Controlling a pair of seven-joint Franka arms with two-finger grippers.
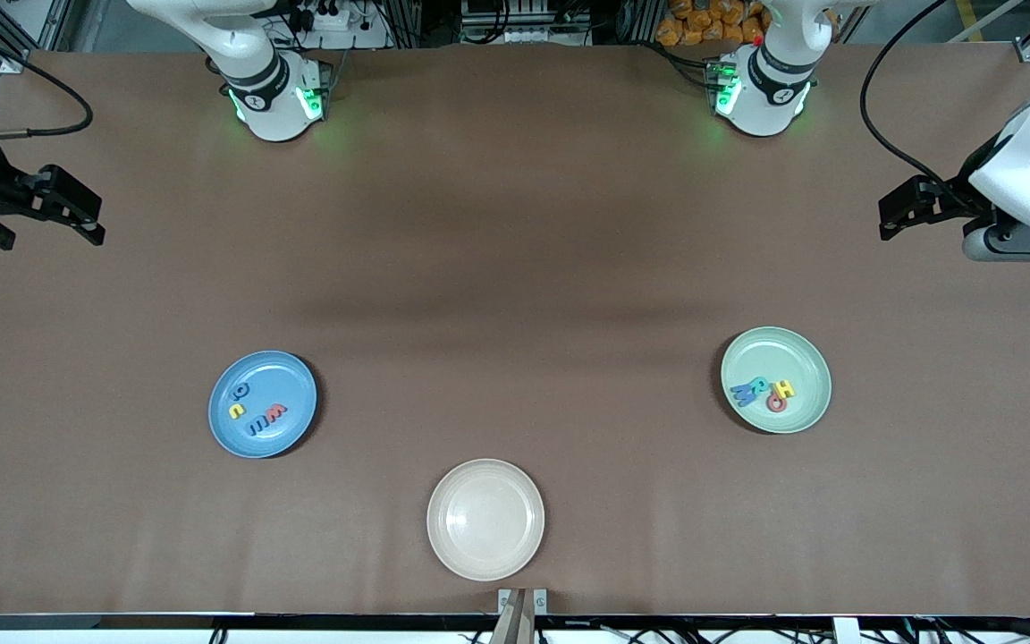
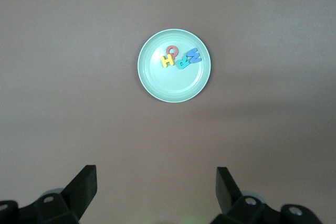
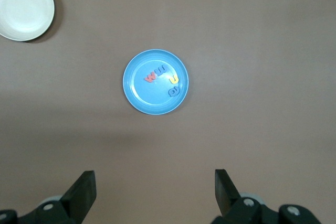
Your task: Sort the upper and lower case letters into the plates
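**Letters lie in two plates; both claws released and raised at the counter's ends**

The blue plate (image 1: 262, 403) sits on the brown counter (image 1: 515, 268) toward the right arm's end. It holds four small letters: a blue one (image 1: 241, 391), a yellow one (image 1: 235, 410), a red one (image 1: 274, 412) and another blue one (image 1: 257, 425), lying close together in a loose row. In the right wrist view the same plate (image 3: 155, 82) shows the red letter (image 3: 151, 76) and a blue one (image 3: 161, 70) side by side, with the yellow letter (image 3: 174, 80) and the last blue one (image 3: 174, 91) just beside them.

The pale green plate (image 1: 775, 379) sits toward the left arm's end, well apart from the blue one. It holds a yellow H (image 1: 782, 388), a red ring-shaped letter (image 1: 776, 403), a teal letter (image 1: 760, 387) and a blue letter (image 1: 744, 393), bunched together and touching or overlapping. The left wrist view shows the plate (image 2: 174, 65) with this cluster off its centre.

A cream-beige plate (image 1: 485, 519) lies nearer the front camera than both, between them. No letter lies in it.

The right claw (image 1: 54, 210) hangs over the counter's edge at the right arm's end, fingers spread and holding nothing; its fingers (image 3: 84, 190) stand wide apart in its wrist view. The left claw (image 1: 913, 207) hangs at the left arm's end, likewise released and holding nothing, fingers (image 2: 86, 182) wide apart.
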